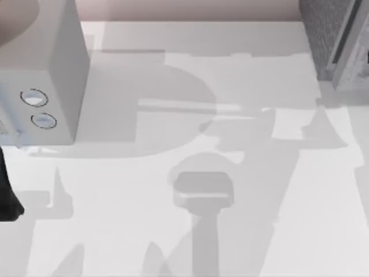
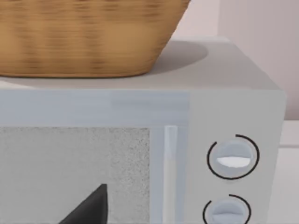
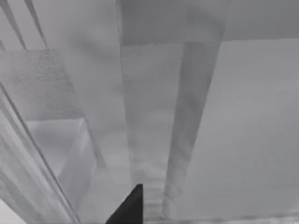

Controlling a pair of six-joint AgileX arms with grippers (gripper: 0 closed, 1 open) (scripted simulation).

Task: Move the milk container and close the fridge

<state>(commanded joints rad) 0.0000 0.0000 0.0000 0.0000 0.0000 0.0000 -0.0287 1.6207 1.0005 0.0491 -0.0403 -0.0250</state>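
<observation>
The fridge point(image 1: 324, 36), a dark-grey speckled cabinet with a light frame along its edge, stands at the table's far right corner. The right wrist view looks closely at the fridge's point(image 3: 46, 79) speckled wall and pale panels, with a dark part of my right gripper point(image 3: 130, 206) at the picture's edge, close to those panels. A dark part of my left gripper point(image 2: 91, 207) hangs in front of the light-grey box. My left arm point(image 1: 8, 196) is at the table's left edge. The milk container is out of view.
A light-grey box point(image 1: 55, 69) with two round rings point(image 1: 33, 98) stands at the far left, and a wicker basket point(image 2: 84, 37) rests on top of it. Arm shadows fall across the middle of the white table point(image 1: 115, 231).
</observation>
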